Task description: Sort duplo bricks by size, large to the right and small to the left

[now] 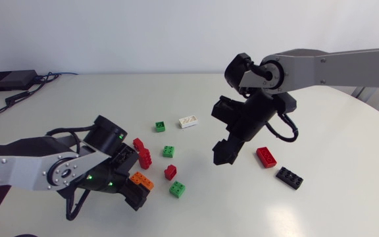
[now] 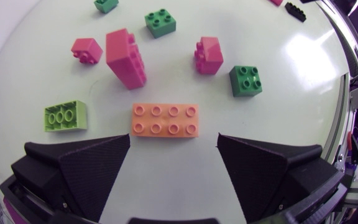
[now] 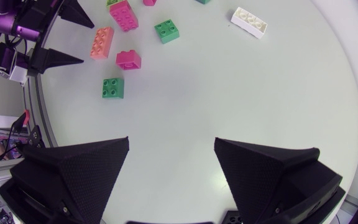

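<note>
An orange two-by-four brick (image 2: 165,119) lies flat just ahead of my left gripper (image 2: 174,139), in line with the gap between its open fingers, untouched. In the head view the brick (image 1: 141,180) sits at the left gripper (image 1: 133,178). Around it lie a tall red brick (image 2: 125,57), small red bricks (image 2: 87,50) (image 2: 207,55), green ones (image 2: 246,81) (image 2: 160,22) and a lime one (image 2: 65,116). My right gripper (image 1: 222,155) hangs open above bare table (image 3: 171,142), holding nothing. A red brick (image 1: 266,157) and a black brick (image 1: 289,177) lie to its right.
A white brick (image 1: 189,121) and a small green one (image 1: 160,126) lie further back near the middle. A black box with cables (image 1: 8,80) stands at the far left corner. The table's curved edge (image 1: 374,112) runs close on the right.
</note>
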`<action>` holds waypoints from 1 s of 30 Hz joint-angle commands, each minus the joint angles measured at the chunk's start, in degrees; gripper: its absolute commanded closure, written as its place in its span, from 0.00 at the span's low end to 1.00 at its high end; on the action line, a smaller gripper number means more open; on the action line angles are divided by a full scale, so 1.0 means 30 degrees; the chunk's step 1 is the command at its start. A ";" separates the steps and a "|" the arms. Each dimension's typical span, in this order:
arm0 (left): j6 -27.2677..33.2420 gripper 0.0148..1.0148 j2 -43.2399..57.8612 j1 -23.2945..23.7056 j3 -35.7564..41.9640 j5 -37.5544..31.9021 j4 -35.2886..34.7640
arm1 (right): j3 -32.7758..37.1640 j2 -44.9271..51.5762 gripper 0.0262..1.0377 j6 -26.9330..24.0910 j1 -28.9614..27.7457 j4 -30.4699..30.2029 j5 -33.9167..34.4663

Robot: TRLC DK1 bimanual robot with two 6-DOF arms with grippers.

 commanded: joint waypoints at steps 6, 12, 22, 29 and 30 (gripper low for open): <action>-0.0117 0.03 0.2288 -0.0321 0.1261 -0.0498 0.0409 | -0.0934 -0.0394 0.05 0.0374 0.0081 0.0347 -0.0262; -0.0059 0.03 0.3255 -0.0292 0.2023 -0.0703 0.0526 | -0.1139 -0.0394 0.05 0.0345 -0.0007 0.0376 -0.0350; 0.0527 0.03 0.3928 0.0265 0.2374 -0.1054 0.0878 | -0.1286 -0.0423 0.05 0.0257 -0.0183 0.0435 -0.0380; 0.0967 0.03 0.4134 0.0353 0.2579 -0.1083 0.0907 | -0.1432 -0.0394 0.05 0.0228 -0.0212 0.0610 -0.0409; 0.1084 0.03 0.4221 0.0353 0.2579 -0.1083 0.0907 | -0.1432 -0.0394 0.05 0.0228 -0.0183 0.0610 -0.0409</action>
